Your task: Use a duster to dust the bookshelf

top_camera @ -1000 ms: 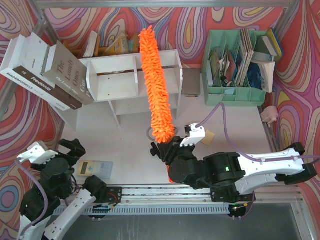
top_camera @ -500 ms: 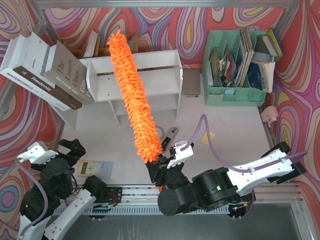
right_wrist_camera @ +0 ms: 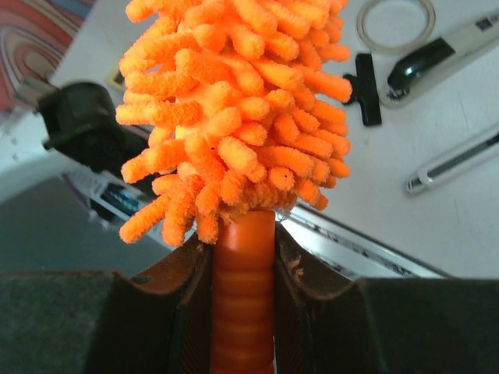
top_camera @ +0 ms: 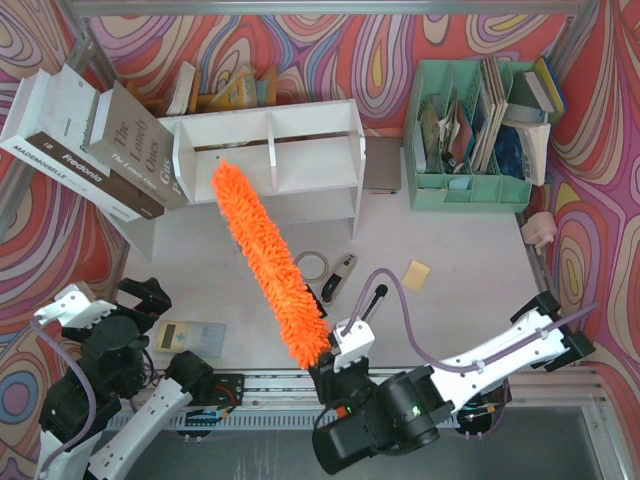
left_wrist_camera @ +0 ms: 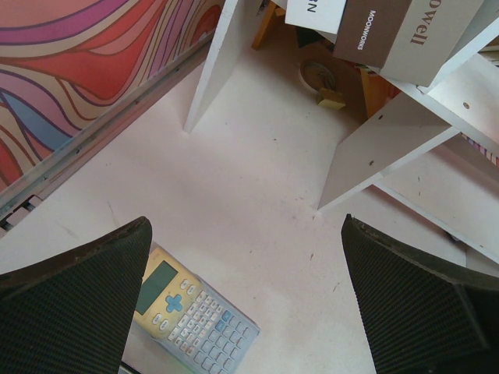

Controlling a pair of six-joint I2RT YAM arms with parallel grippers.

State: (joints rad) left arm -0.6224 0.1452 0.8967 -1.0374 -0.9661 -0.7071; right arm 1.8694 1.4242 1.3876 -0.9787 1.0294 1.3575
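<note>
The white bookshelf [top_camera: 270, 160] stands at the back centre, with big books leaning on its left end; its panels also show in the left wrist view [left_wrist_camera: 390, 148]. The fluffy orange duster [top_camera: 268, 262] slants from its handle near the front edge up-left, its tip in front of the shelf's left compartment. My right gripper [top_camera: 327, 375] is shut on the duster's ribbed orange handle [right_wrist_camera: 243, 304], with the fluffy head [right_wrist_camera: 242, 109] filling that view. My left gripper [left_wrist_camera: 249, 312] is open and empty, well above the table near a calculator [left_wrist_camera: 191, 308].
A mint-green file organizer [top_camera: 475, 130] stands back right. A tape ring [top_camera: 309, 266], a stapler [top_camera: 337, 277], a black-and-silver tool [top_camera: 370, 300] and a yellow note [top_camera: 415, 275] lie mid-table. The calculator [top_camera: 190, 338] lies front left. Large books [top_camera: 85, 140] lean at the left.
The right arm has pulled back towards the front edge and swung the duster left; its tip dropped from above the shelf's top to in front of the left compartment. The left arm has not moved.
</note>
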